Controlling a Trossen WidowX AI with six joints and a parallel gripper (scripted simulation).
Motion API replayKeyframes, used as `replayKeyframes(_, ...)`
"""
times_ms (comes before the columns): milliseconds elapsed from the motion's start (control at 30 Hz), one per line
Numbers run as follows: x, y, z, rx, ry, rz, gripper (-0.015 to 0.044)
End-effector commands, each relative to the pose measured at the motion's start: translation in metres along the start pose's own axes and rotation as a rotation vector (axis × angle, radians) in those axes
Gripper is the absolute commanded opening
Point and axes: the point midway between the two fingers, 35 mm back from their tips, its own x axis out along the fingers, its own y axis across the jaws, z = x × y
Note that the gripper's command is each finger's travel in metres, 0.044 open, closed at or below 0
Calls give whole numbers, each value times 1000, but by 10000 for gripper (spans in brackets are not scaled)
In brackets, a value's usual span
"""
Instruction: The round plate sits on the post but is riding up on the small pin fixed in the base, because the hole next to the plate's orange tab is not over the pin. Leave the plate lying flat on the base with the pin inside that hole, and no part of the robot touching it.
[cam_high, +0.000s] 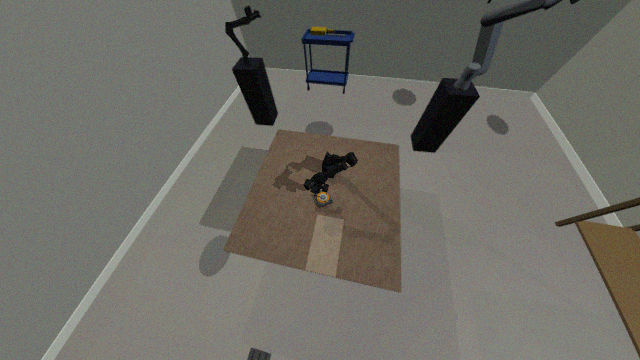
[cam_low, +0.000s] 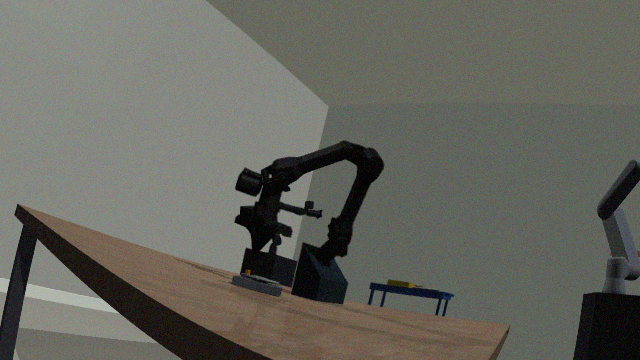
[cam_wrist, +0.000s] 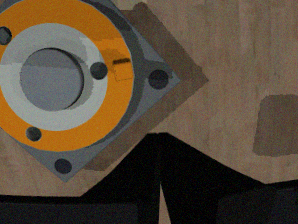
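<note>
I have the gripper (cam_wrist: 160, 192) hanging above the fixture, fingers pressed together with nothing between them, their tips meeting in a thin seam low in the wrist view. The round plate (cam_wrist: 67, 72) lies up at about 10 o'clock from those tips, seated on the grey post (cam_wrist: 49, 79), with the square base (cam_wrist: 174, 82) showing beyond its edge. In the exterior view the hand is well above the plate, no contact.

My judgement: the step in hand is the approach, with the closed fingers used as a pusher. To do it well I want to come down just beside the orange tab (cam_wrist: 120, 63), not on top of the plate, then nudge the tab sideways around the post so the plate turns instead of tipping. Slow, light, and I lift off once it drops.

Orientation now: the plate is a disc, so it has no long axis; the tab gives the heading, pointing to about 3 o'clock from the post in the wrist view. The hole (cam_wrist: 99, 70) sits just inboard of the tab. I cannot pick out the pin itself.
</note>
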Motion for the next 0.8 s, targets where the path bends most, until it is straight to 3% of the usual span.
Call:
replayKeyframes(0,8,9,6,-83,10,44,0)
replayKeyframes(233,11,9,6,-83,10,43,0)
replayKeyframes(533,55,11,4,-83,10,46,0)
replayKeyframes(767,56,11,6,-83,10,46,0)
